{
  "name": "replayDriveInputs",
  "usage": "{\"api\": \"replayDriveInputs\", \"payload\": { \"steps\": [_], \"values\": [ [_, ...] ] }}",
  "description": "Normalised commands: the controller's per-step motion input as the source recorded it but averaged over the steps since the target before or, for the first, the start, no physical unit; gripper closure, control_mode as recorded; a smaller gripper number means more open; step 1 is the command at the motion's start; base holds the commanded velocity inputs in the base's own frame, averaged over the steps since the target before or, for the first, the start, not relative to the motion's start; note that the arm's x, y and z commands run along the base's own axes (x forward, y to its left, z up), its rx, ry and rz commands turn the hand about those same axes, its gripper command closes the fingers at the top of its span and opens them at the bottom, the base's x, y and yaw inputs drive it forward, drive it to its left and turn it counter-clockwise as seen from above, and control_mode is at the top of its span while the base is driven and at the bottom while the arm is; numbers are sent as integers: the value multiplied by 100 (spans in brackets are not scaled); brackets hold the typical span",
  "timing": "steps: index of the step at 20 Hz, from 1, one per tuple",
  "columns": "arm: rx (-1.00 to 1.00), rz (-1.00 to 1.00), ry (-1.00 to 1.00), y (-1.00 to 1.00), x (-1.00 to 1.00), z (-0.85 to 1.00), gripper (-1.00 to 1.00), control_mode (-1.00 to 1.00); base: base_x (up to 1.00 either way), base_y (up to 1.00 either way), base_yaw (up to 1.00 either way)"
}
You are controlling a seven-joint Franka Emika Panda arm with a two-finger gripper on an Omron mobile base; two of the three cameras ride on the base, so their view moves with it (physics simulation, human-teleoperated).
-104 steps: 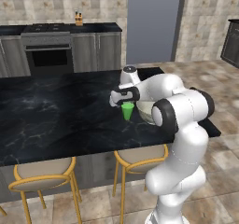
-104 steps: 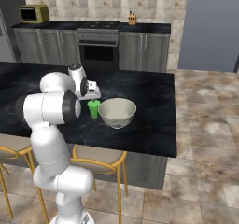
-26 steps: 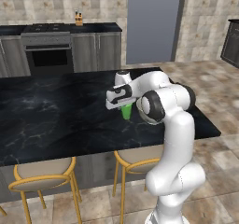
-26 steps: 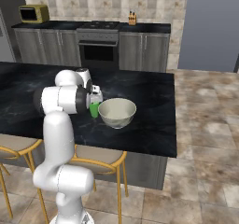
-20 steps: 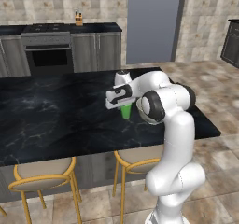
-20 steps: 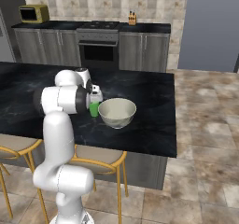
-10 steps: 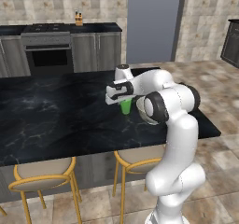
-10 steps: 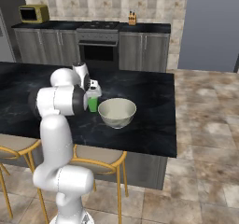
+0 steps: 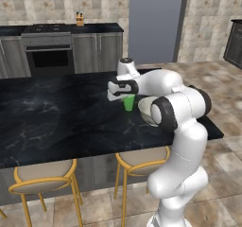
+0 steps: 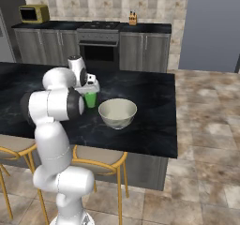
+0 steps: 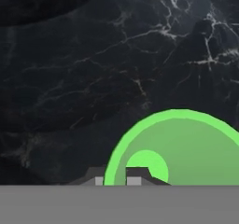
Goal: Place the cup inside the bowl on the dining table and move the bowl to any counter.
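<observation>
The dining table (image 9: 56, 117) takes up most of the floor here, a long island with a glossy black top veined in white. Along its near edge stand yellow-framed stools (image 9: 45, 178) with tan seats. Beyond its far side a run of grey cabinets carries the counter (image 10: 140, 28), with a built-in oven (image 10: 99, 50) under a cooktop, a yellow microwave (image 10: 32, 14) at one end and a small knife block (image 10: 133, 18) near the other. The floor is beige stone tile, and a tall grey panel stands past the table's far corner.

The bowl (image 10: 117, 113) sits upright on the table, pale cream, and is empty; from the left base view only part of it (image 9: 145, 109) shows beyond the white arm. Just beside it, on the side away from the table's end, is the cup (image 10: 90, 99), bright green, upright and also empty. In the hand view I look straight down into the cup (image 11: 182, 148), with its round bottom showing.

The gripper (image 10: 88, 89) is at the cup's top, and its fingers (image 11: 135, 172) pinch the near wall of the cup, one tip inside the rim and one outside.

Against half a second ago, the cup stands a little higher in both base views and the gripper with it; the bowl has stayed in place.
</observation>
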Motion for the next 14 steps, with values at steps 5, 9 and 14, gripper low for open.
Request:
{"api": "replayDriveInputs", "payload": {
  "steps": [5,9,14],
  "values": [
    [0,0,-2,-2,-22,41,100,-100,0,0,0],
    [0,0,-1,-21,-16,18,100,-100,0,0,0],
    [0,0,0,-56,-9,0,100,-100,0,0,0]
  ]
}}
